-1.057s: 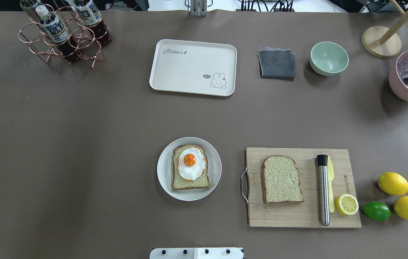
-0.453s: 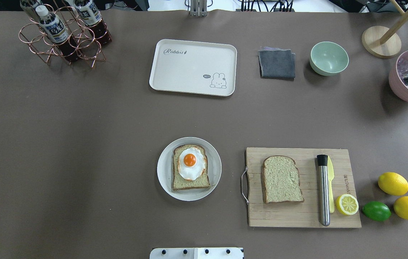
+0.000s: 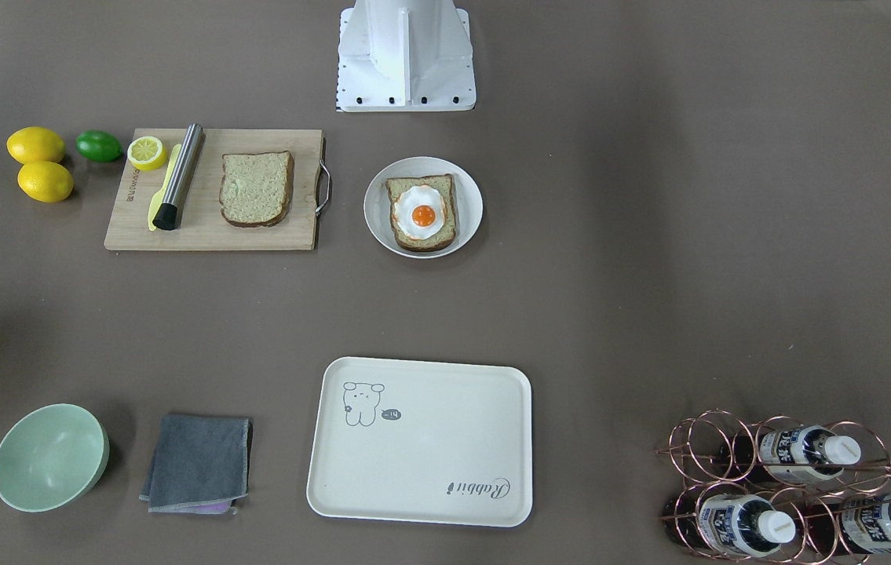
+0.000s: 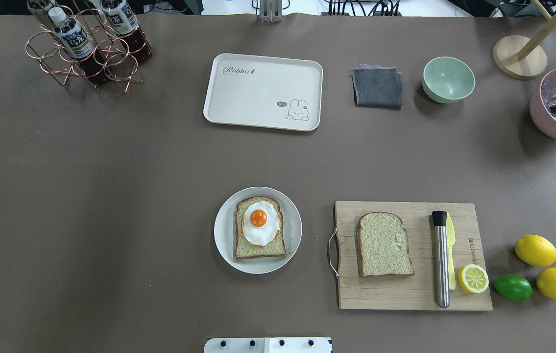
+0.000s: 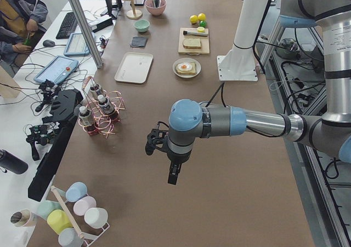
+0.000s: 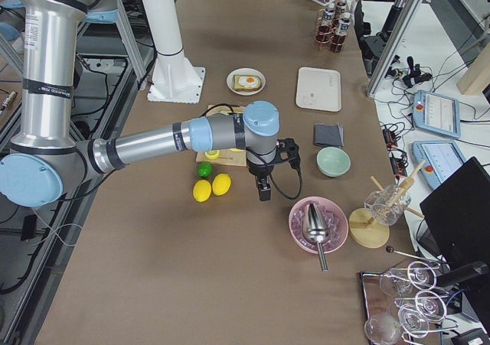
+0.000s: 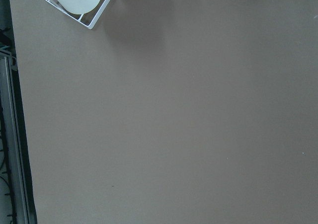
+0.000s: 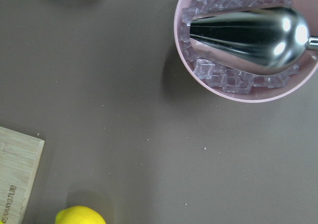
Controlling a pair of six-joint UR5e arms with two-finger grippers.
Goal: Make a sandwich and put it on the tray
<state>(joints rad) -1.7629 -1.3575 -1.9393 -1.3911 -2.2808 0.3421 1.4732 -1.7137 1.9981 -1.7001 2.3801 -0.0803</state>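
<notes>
Nothing on the surface [image 4: 111,196] has shifted in the last second: the egg-topped slice [image 4: 260,247] sits on the plate [image 4: 224,245] by the middle of the robot-side edge, the bare slice [image 4: 384,244] lies on the cutting board [image 4: 405,294] toward the right corner, and the tray [image 4: 263,91] waits by the far edge. Left end effector [image 5: 171,178] and right end effector [image 6: 264,193] hover over opposite ends, seen side-on only, so I cannot tell wide or narrow. I judge we're just starting the closing step: next, grip the bare slice and lay it squarely over the egg [image 4: 258,218].
</notes>
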